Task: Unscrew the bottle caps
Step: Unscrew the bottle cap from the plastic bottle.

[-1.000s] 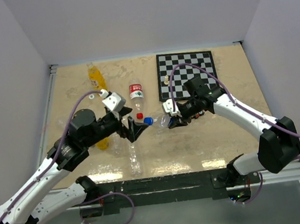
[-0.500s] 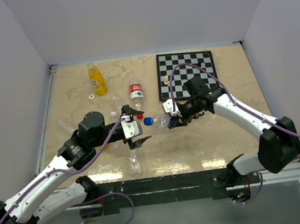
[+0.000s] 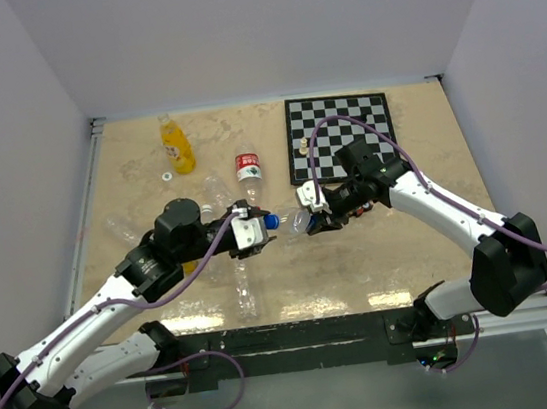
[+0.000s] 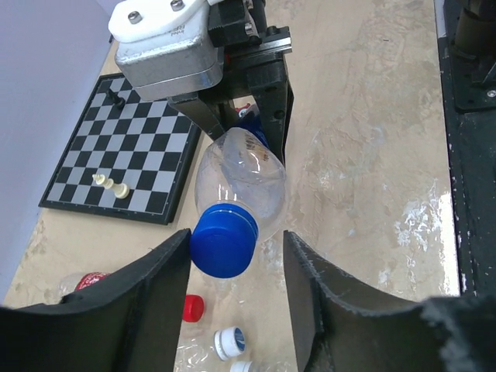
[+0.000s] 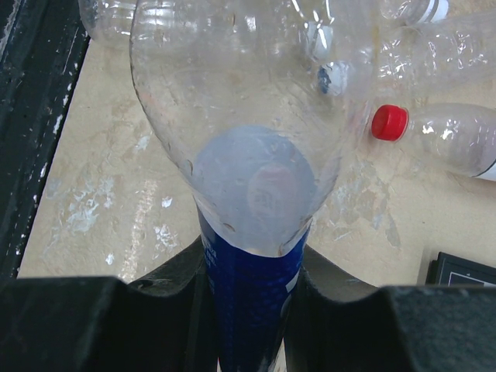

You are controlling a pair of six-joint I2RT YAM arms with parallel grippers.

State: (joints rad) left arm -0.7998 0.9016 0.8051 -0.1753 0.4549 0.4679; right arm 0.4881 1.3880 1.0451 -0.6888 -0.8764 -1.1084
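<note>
A clear bottle (image 3: 299, 222) with a blue label hangs level above the table, and my right gripper (image 3: 321, 220) is shut on its labelled body (image 5: 252, 302). Its blue cap (image 3: 271, 221) points left toward my left gripper (image 3: 259, 230). In the left wrist view the blue cap (image 4: 224, 240) sits between the left gripper's (image 4: 236, 256) fingers. One finger (image 4: 167, 271) touches the cap's side; the other finger (image 4: 310, 271) stands a gap away. An orange bottle (image 3: 177, 145) lies at the back left.
A chessboard (image 3: 340, 135) with a few pieces lies at the back right. A red-capped bottle (image 3: 248, 165) lies behind the grippers. Empty clear bottles (image 3: 244, 289) lie near the front. The red cap (image 4: 194, 308) and white caps (image 4: 230, 342) of lying bottles are under the left gripper.
My left gripper has turned and moved right to the blue cap, and its jaws have narrowed around it. The right gripper and the bottle have stayed still.
</note>
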